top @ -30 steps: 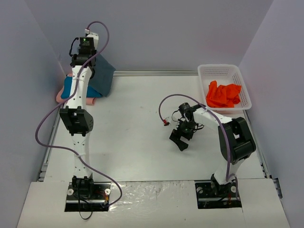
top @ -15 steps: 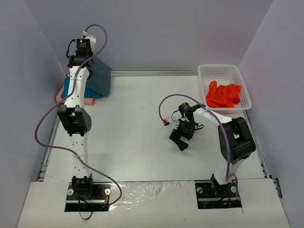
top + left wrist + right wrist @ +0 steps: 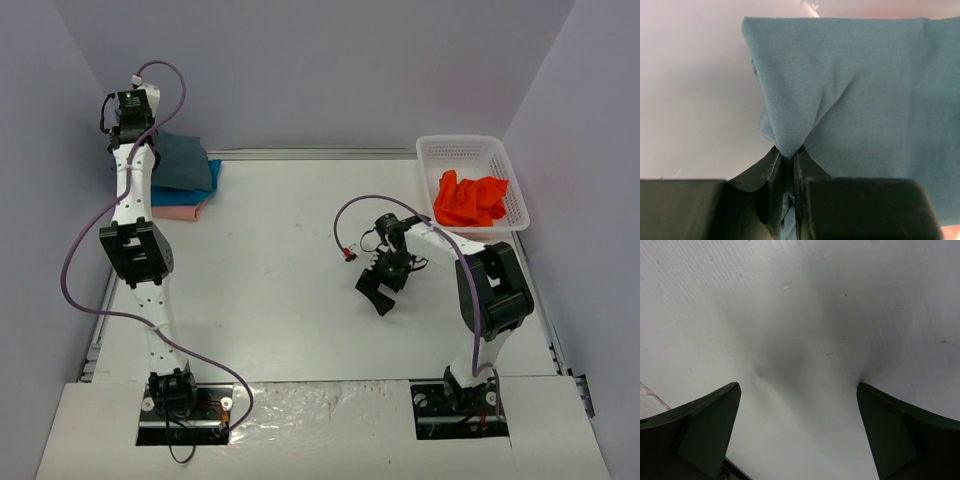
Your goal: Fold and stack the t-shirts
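Left gripper (image 3: pixel 788 156) clamps a fold of the slate blue-grey shirt (image 3: pixel 865 100), which spreads ahead of its jaws. Right gripper (image 3: pixel 797 390): wide open, empty. Beneath, teal shirt (image 3: pixel 211 176) and pink shirt (image 3: pixel 178 211) show edges only.

No readable text, labels, brands or numbers anywhere.

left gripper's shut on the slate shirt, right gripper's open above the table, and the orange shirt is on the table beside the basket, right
Not quite. The top view shows the orange shirt lying inside the basket, not on the table beside it. The rest holds: the left gripper is shut on the slate shirt, and the right gripper is open above the table.
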{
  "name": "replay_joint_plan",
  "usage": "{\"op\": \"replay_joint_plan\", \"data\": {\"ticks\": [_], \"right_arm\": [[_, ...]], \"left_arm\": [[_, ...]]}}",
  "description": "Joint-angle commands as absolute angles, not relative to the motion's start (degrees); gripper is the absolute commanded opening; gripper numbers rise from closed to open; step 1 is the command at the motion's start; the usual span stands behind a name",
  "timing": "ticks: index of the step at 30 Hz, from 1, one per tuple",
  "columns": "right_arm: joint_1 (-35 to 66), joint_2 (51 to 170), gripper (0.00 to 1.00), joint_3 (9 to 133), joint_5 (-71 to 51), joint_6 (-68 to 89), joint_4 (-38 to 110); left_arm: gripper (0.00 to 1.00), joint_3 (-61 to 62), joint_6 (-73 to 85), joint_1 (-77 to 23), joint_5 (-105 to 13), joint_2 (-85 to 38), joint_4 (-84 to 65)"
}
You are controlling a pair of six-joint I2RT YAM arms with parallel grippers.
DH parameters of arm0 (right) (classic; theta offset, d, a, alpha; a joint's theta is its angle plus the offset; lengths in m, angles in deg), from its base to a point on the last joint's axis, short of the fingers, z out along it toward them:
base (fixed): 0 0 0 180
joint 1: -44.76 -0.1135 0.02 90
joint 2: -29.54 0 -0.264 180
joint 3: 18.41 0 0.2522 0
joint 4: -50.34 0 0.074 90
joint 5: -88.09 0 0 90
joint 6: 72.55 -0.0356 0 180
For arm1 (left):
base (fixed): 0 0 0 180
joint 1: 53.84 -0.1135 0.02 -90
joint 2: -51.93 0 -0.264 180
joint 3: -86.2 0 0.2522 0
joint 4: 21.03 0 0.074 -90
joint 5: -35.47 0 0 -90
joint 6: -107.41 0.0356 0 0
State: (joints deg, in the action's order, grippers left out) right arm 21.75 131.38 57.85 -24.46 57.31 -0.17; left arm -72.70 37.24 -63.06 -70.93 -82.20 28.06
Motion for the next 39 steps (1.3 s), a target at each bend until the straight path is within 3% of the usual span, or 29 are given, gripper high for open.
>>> {"op": "replay_joint_plan", "data": {"ticks": [1, 16, 17, 18, 19, 21, 22, 24, 31, 39], "right_arm": [[23.7, 136.7, 1.0, 54.7, -22.3, 57.5, -0.2], [25.2, 139.9, 1.0, 54.7, -22.1, 57.3, -0.2], [25.2, 140.0, 1.0, 54.6, -22.1, 57.3, -0.2], [25.2, 140.2, 1.0, 54.6, -22.2, 57.3, -0.2], [25.2, 140.2, 1.0, 54.6, -22.2, 57.3, -0.2], [25.3, 140.5, 1.0, 54.5, -22.1, 57.3, -0.2], [25.4, 140.5, 1.0, 54.4, -22.0, 57.4, -0.2], [25.4, 140.5, 1.0, 54.6, -22.0, 57.3, -0.2], [25.3, 137.2, 1.0, 54.8, -22.7, 57.5, -0.1], [24.0, 130.5, 1.0, 56.2, -22.3, 56.7, 0.5]], "left_arm": [[0.02, -72.7, 39.9, -62.9, -71.3, -81.3, 23.1], [0.03, -70.6, 46.0, -63.2, -74.8, -86.3, 13.6], [0.06, -70.9, 46.3, -63.3, -75.2, -87.3, 13.2], [0.21, -71.7, 46.8, -63.4, -75.3, -88.0, 13.6], [0.52, -72.6, 46.8, -63.5, -75.9, -88.4, 14.6], [0.64, -72.7, 46.7, -63.4, -76.3, -88.6, 15.5], [0.81, -71.2, 46.3, -63.5, -77.4, -87.5, 15.3], [0.95, -68.6, 45.9, -63.5, -77.6, -85.4, 14.1], [0.94, -60.1, 38.5, -63.4, -73.7, -70.9, 22.9], [0.94, -34.8, 30.0, -62.3, -44.6, -44.6, 28.7]]}}
